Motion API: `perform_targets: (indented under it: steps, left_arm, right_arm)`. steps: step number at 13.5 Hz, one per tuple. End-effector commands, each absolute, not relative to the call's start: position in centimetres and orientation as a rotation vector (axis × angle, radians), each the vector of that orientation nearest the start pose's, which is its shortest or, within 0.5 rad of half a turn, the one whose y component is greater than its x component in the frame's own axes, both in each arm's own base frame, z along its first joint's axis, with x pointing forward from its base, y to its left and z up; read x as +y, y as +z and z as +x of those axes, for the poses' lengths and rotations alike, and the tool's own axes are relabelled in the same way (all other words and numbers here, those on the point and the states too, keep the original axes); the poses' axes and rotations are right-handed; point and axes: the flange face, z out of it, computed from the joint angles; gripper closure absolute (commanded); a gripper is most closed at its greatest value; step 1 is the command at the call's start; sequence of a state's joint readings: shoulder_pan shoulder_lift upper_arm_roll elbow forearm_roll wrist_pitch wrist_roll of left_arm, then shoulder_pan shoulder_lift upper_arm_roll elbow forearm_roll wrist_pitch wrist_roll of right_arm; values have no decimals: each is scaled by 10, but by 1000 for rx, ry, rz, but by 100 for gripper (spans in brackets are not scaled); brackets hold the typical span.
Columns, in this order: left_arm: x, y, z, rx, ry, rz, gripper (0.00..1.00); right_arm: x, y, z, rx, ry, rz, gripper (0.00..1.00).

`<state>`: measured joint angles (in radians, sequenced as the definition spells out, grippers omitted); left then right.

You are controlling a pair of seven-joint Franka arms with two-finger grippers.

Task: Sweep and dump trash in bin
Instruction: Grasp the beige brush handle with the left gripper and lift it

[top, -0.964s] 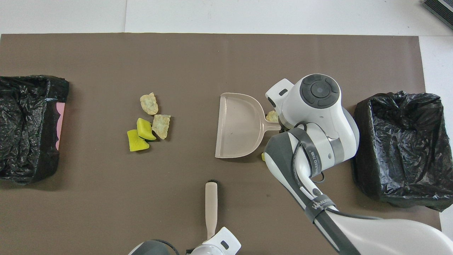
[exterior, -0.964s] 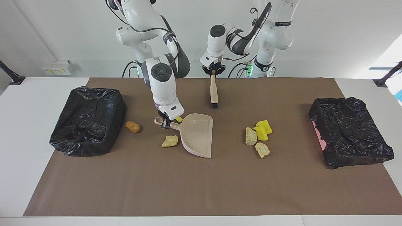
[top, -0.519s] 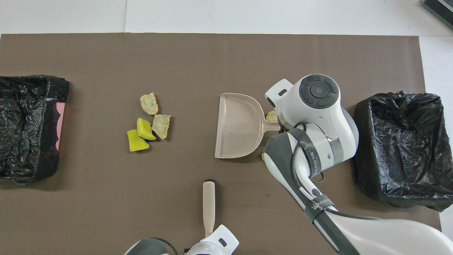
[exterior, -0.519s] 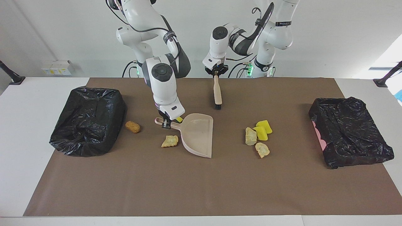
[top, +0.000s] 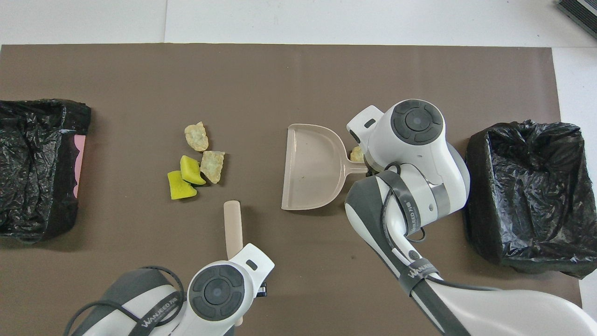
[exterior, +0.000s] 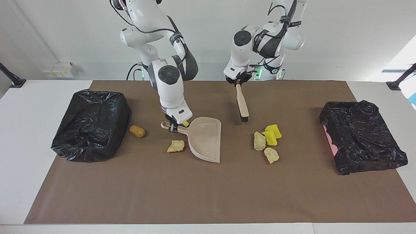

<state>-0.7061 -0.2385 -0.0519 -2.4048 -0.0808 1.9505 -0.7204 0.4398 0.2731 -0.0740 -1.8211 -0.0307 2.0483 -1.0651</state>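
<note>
White surface (exterior: pixel 39 156), with a seam (top: pixel 165 22) across its strip farthest from the robots. Brown mat (exterior: pixel 208 195) lying flat over most of the surface; white margins show at both ends and along the edge farthest from the robots. Two black slanted struts on the surface at its corners nearest the robots: one at the right arm's end (exterior: pixel 11 78), one at the left arm's end (exterior: pixel 401 78). White-and-yellow box (exterior: pixel 58 70) against the wall (exterior: pixel 341 39), near the right-arm strut. Dark ribbed object (top: pixel 580 11), cut off by the frame corner.
</note>
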Motion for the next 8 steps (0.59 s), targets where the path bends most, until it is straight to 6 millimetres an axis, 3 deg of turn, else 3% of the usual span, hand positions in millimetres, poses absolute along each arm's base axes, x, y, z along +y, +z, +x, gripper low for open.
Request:
perform_targets:
  steps: [1,3,5,8]
  left_arm:
    - [-258,423,352,30,288,-3040,100]
    - [-222,436,391,33,237,-3053,100]
    - [-188,432,417,79,257,-3060,100]
    - [-133,431,459,85,237,-3074,100]
  right_arm:
    - [234,385,572,-2168,82,-2333,100]
    - [241,385,567,-2181,96,-2312,100]
    - [255,384,557,-2187,96,-2290,100]
    - [254,379,551,-2182,103,-2288,100]
